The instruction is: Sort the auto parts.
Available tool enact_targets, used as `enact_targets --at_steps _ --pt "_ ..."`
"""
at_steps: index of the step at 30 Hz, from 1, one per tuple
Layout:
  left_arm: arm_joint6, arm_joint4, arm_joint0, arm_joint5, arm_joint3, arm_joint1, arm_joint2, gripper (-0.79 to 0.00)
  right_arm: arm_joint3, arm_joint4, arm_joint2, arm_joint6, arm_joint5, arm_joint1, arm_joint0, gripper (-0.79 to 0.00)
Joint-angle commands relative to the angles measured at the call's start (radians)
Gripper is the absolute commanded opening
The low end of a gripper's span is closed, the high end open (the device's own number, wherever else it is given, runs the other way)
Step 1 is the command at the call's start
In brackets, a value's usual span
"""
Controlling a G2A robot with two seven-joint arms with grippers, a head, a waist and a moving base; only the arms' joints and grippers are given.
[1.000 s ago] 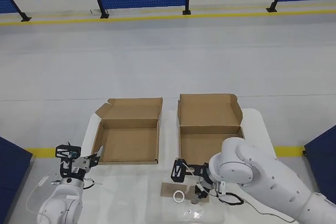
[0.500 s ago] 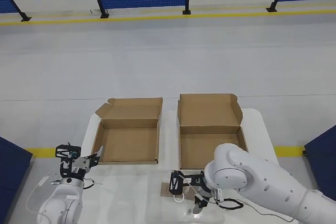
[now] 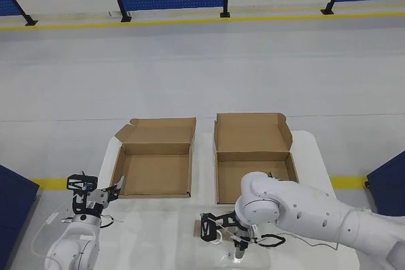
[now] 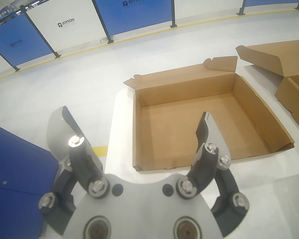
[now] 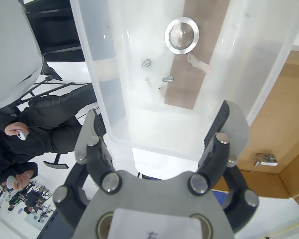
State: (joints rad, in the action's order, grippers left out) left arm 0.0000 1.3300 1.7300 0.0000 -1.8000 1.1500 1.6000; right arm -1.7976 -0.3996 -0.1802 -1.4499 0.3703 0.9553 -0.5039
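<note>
A clear plastic bin [image 5: 149,80] lies under my right gripper [image 5: 160,120], which is open and empty just above the bin's near wall. Through the plastic I see a shiny metal ring [image 5: 182,35], two small bolts [image 5: 146,62] [image 5: 168,78] and a pale pink scrap [image 5: 199,64] over a brown cardboard strip [image 5: 189,80]. In the top view the right gripper [image 3: 237,246] hangs at the table's front edge. My left gripper [image 4: 134,115] is open and empty in front of the left cardboard box [image 4: 201,120], at the table's left edge.
Two open cardboard boxes stand side by side at the back of the white table [image 3: 155,212]: the left box [image 3: 155,172] and the right box [image 3: 253,172]. A small metal bracket [image 5: 265,159] lies in the right box. Blue panels flank the table.
My right arm has turned and lowered its gripper above the clear bin. The left arm has stayed still.
</note>
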Motion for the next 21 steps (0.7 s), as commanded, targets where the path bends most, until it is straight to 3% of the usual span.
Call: enact_targets --at_steps 1,7,21 --pt "0.0 0.0 0.0 0.0 0.0 0.0 0.0 0.0 -0.001 0.0 -0.001 0.0 0.0 0.0 -0.001 0.0" --pt "0.0 0.0 0.0 0.0 0.0 0.0 0.0 0.0 0.0 -0.01 0.0 0.01 -0.001 0.0 -0.007 0.0" --pt "0.0 0.0 0.0 0.0 0.0 0.0 0.0 0.0 0.021 -0.236 0.01 0.025 0.024 0.036 -0.073 0.0"
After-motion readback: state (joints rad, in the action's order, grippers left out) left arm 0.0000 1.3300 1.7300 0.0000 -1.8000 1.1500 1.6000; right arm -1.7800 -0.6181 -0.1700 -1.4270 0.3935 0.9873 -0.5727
